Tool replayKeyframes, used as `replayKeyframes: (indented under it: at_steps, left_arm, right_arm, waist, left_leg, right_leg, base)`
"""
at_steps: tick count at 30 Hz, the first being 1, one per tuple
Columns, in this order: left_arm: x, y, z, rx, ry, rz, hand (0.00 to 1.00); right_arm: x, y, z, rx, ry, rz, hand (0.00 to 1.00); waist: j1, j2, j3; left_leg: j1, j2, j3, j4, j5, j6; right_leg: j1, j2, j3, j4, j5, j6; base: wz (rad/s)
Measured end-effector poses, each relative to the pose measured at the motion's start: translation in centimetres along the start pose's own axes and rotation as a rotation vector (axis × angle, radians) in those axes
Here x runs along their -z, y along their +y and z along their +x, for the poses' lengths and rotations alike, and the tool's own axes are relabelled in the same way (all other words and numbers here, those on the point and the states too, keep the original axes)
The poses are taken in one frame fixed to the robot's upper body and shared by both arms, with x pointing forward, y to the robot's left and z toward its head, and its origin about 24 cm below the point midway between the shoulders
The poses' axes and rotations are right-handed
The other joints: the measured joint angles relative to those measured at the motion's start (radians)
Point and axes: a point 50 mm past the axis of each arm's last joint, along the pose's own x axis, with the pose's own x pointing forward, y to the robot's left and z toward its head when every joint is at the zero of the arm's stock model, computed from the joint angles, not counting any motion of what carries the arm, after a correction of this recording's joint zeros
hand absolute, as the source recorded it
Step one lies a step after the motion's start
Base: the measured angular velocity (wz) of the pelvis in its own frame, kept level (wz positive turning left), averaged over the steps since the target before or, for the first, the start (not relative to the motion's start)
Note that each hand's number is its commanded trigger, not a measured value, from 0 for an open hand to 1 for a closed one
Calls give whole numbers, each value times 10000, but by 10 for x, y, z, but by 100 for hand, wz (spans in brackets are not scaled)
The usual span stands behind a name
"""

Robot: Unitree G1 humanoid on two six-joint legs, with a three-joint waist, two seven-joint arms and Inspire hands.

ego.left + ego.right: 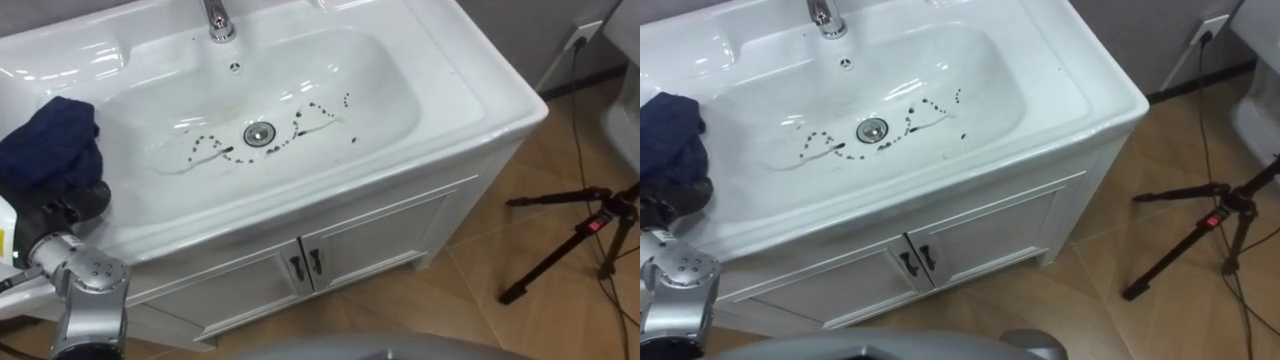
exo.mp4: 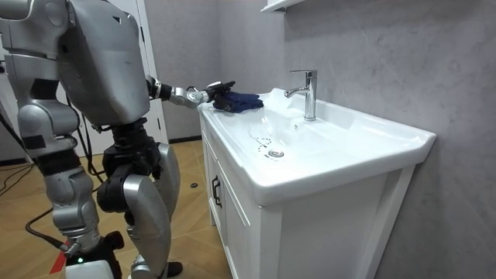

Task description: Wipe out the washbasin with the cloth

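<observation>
A white basin [image 1: 480, 90] has a trail of dark specks [image 1: 210, 146] on both sides of its drain [image 1: 259, 133]. A bunched dark blue cloth [image 1: 50, 140] rests on the basin's left rim. My left hand [image 1: 70, 205] reaches in from the lower left, its fingers open at the cloth's near edge. In the room view I stand at the basin's front corner with the left arm stretched out to the cloth [image 2: 242, 101]. My right arm hangs at my side, its hand [image 2: 87, 267] low at the room view's bottom left.
The chrome faucet [image 1: 218, 20] stands at the basin's back edge. Below are two white cabinet doors [image 1: 310, 262] with dark handles. A black tripod [image 1: 590, 225] and a cable lie on the wooden floor to the right, near a wall socket [image 1: 585, 35].
</observation>
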Motion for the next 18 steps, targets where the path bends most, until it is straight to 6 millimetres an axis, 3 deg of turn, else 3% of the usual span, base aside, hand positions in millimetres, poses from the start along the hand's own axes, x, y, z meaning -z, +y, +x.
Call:
replayKeyframes:
  at_steps: [1,3,5,7,9,10,11,18]
  left_arm:
    - [0,0,0,16,-58,64,20]
    - [1,0,0,54,-63,151,7]
    - [3,-1,-1,102,4,222,1]
    - [5,-2,-1,133,18,284,25]
    - [8,-3,-2,283,81,349,62]
    - [8,-4,-2,370,104,369,72]
    - [9,-4,-3,403,133,401,100]
    - [17,0,3,449,-44,1149,100]
  right_arm:
    - [0,0,0,-10,-40,-2,0]
    - [-1,0,0,-39,-92,0,0]
    - [-1,0,0,-86,-104,1,0]
    - [0,0,0,-146,-67,3,0]
    - [1,0,0,-183,-22,8,0]
    - [2,0,0,-221,-4,10,0]
    - [1,0,0,-229,-9,8,0]
    - [0,-1,0,-255,29,21,0]
  waist:
    - [2,-9,3]
    - [1,-20,10]
    - [-4,-19,12]
    - [-15,-2,7]
    - [-20,22,-7]
    - [-19,55,-21]
    - [-29,89,-24]
    - [21,234,-23]
  left_leg:
    - [0,1,1,0,0,0]
    - [0,2,4,-1,0,0]
    - [-2,3,4,-10,0,0]
    - [-3,3,2,-16,0,1]
    - [-8,3,0,-20,-1,1]
    - [-14,4,5,-20,-1,1]
    - [-21,4,6,-20,0,0]
    - [14,3,29,-21,0,0]
  right_leg:
    - [-3,-1,-5,-2,0,0]
    - [-5,0,-2,-22,-1,0]
    - [-4,2,2,-27,-3,-2]
    - [10,2,9,-35,-3,-2]
    - [22,2,8,-29,-3,-2]
    - [16,2,6,-26,-3,-2]
    - [12,1,6,-20,-3,-2]
    - [5,0,40,-15,-27,-8]
  base:
    - [0]
    - [0]
    - [0]
    - [0]
    - [0]
    - [0]
    - [0]
    - [0]
